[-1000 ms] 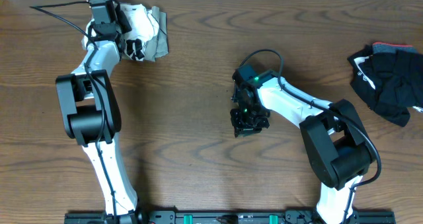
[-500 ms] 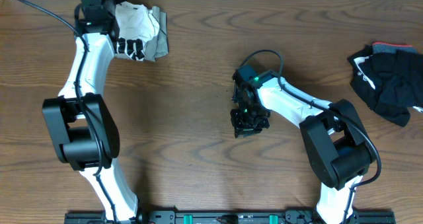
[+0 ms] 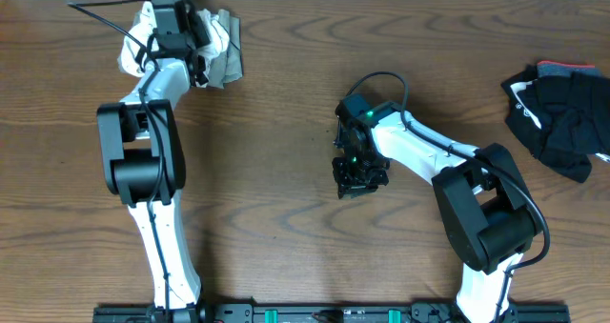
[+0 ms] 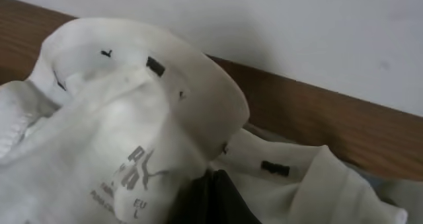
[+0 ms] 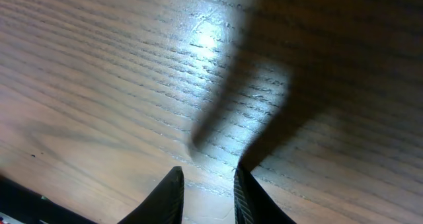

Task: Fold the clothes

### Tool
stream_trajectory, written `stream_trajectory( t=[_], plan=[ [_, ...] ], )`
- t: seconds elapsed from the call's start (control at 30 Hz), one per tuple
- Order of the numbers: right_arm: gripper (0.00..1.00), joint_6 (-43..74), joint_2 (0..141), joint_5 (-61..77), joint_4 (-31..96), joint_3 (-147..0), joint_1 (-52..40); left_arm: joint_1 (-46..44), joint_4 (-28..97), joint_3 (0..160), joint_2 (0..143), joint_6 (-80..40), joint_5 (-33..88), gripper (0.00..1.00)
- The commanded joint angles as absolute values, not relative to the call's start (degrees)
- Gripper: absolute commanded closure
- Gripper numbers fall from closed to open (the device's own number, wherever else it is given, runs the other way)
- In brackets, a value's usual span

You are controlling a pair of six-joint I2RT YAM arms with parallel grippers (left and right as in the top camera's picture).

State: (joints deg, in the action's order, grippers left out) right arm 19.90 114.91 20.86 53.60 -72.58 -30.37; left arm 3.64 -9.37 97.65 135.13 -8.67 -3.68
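At the far left corner of the desk [image 3: 286,123], the left claw [image 3: 173,23] pinches the bunched white T-shirt [image 4: 132,138], its collar raised. Mid-desk, the right claw [image 5: 208,178] hangs slightly spread, gripping nothing. A black bundle [image 3: 558,118] lies far right.

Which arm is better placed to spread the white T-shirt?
Left: the left gripper sits at the white T-shirt by the far edge. The right gripper hangs empty over bare table, well away.

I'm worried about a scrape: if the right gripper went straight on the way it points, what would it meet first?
Most likely the bare wooden table. The right gripper points down at it, and nothing lies between or ahead of its slightly parted fingertips. How near it is, I cannot tell.
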Motion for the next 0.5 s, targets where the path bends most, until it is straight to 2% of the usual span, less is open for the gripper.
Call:
stream_trajectory(
  t=[0.0, 0.23, 0.27, 0.33, 0.37, 0.47],
  plan=[
    [0.76, 18.98, 116.46, 19.97, 53.58, -71.9, -30.83, 3.97, -8.62, 97.54, 132.57, -7.55, -5.17, 0.94],
    [0.77, 19.0, 116.42, 20.23, 54.11, -71.9, -30.76, 2.22, -2.39, 97.54, 117.49, -7.75, -5.17, 0.93],
    [0.77, 19.0, 116.18, 20.56, 54.19, -71.9, -30.72, 1.83, -0.93, 97.54, 114.87, -7.75, -5.17, 0.89],
    [0.78, 19.0, 115.46, 21.43, 54.26, -71.9, -30.7, 0.86, 2.94, 97.54, 108.4, -7.77, -5.17, 0.61],
    [0.79, 19.03, 114.72, 21.45, 54.33, -71.9, -30.7, 0.45, 4.78, 97.54, 105.62, -7.77, -5.17, 0.43],
    [0.79, 19.05, 111.09, 21.23, 54.7, -71.9, -30.65, -0.75, 12.51, 97.54, 96.36, -7.75, -5.15, 0.12]
  ],
)
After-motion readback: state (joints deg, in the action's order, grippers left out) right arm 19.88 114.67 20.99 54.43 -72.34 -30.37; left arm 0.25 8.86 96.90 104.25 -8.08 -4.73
